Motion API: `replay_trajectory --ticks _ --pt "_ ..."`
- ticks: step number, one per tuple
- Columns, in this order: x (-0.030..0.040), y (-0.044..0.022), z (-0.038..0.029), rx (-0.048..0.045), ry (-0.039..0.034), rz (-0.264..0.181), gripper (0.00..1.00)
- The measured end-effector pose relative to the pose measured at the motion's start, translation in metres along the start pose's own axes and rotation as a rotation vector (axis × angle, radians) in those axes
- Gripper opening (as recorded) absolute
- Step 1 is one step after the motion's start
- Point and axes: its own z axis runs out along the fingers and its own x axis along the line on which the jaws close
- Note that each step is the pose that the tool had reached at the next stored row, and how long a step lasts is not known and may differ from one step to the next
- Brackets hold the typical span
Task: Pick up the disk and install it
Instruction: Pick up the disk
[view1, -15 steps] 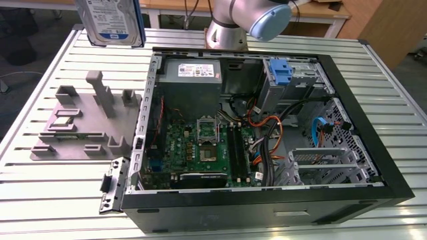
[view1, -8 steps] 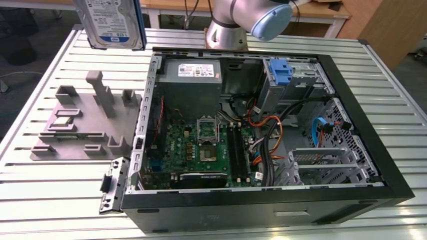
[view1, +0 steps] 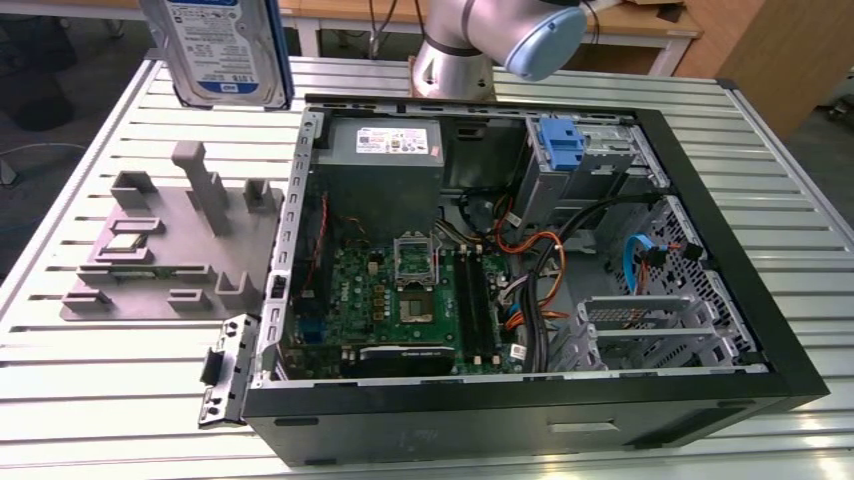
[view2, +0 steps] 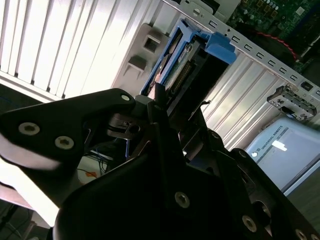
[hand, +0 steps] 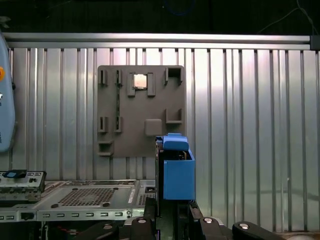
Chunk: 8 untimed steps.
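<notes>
Slatted table (view1: 120, 390) under gripper (view2: 175, 107), disk (view1: 220, 50) upright in its grip

Exterior view: high, oblique, mid-range, looking down on the open case (view1: 507, 425) and the slatted tabletop (view1: 120, 380). First wrist view: looks straight down past the jaws and disk (hand: 178, 172) onto the grey plate (hand: 140, 107). Second wrist view: very close behind the jaws, tilted along the disk; all three views share plate, tabletop slats and case rim.
</notes>
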Motion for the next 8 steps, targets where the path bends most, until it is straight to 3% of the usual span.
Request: replay_trajectory --ticks 4,8 --pt "0.0063 -0.0007 -0.0002 -0.0001 0.0 0.0 0.35" --pt "0.0073 -0.0046 -0.0002 -0.0001 0.0 0.0 0.35"
